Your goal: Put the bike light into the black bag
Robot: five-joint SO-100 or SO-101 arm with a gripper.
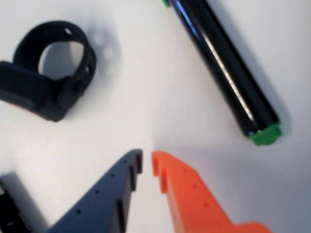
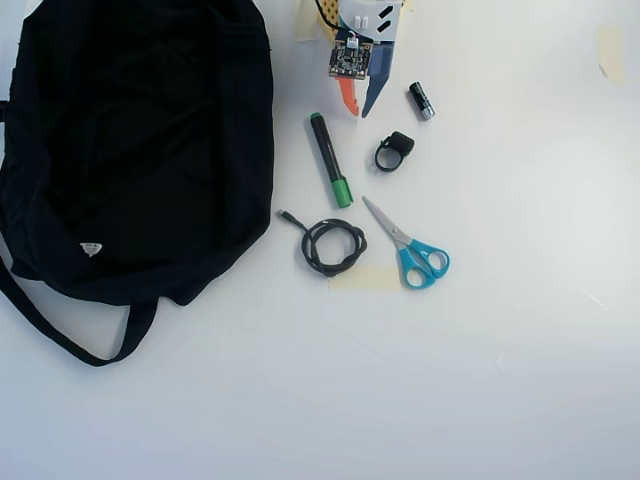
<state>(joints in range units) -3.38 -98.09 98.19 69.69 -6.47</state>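
Note:
The bike light (image 1: pixel 30 92), a black block with a rubbery loop strap, lies on the white table at the upper left of the wrist view. In the overhead view the bike light (image 2: pixel 399 143) sits just below and right of my gripper (image 2: pixel 360 111). My gripper (image 1: pixel 147 162) has a dark blue and an orange finger. Their tips nearly touch, with nothing between them, and they are apart from the light. The black bag (image 2: pixel 140 140) lies floppy across the left of the overhead view, with its white label (image 2: pixel 90 249) and long strap (image 2: pixel 60 335).
A black marker with green ends (image 1: pixel 223 68) (image 2: pixel 329 160) lies beside my gripper. A small black cylinder (image 2: pixel 421 101), a coiled black cable (image 2: pixel 310 248) and blue-handled scissors (image 2: pixel 398 240) lie near the bike light. A ribbed black item (image 1: pixel 9 208) shows at the wrist view's lower left.

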